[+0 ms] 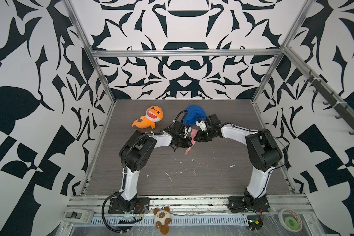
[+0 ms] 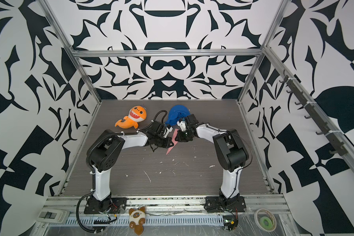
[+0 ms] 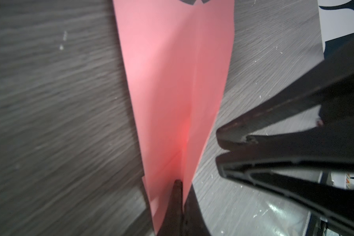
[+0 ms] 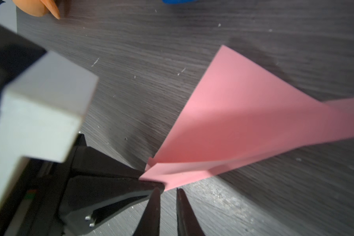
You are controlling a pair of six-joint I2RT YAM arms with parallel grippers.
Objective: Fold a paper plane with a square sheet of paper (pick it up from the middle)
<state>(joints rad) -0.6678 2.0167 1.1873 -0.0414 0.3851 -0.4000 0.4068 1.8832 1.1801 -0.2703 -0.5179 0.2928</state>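
Pinching paper plane (image 3: pixel 172 92) in clenched left gripper (image 3: pixel 182 186) jaws; noted long axis near-far, right gripper (image 4: pixel 167 190) jaws parted, empty, just right of it.

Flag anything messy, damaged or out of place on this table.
White flecks and scraps litter the front half of the dark table. A blue cloth lies crumpled at the back, near an orange shark plush lying flat. The pink paper, pinched in the left tool, shows no tears.

In both top views the paper plane (image 1: pixel 189 150) is mostly covered by the left gripper (image 1: pixel 187 144) and right gripper (image 1: pixel 196 139), the blue cloth (image 1: pixel 192 113) partly by the right arm (image 1: pixel 212 121).
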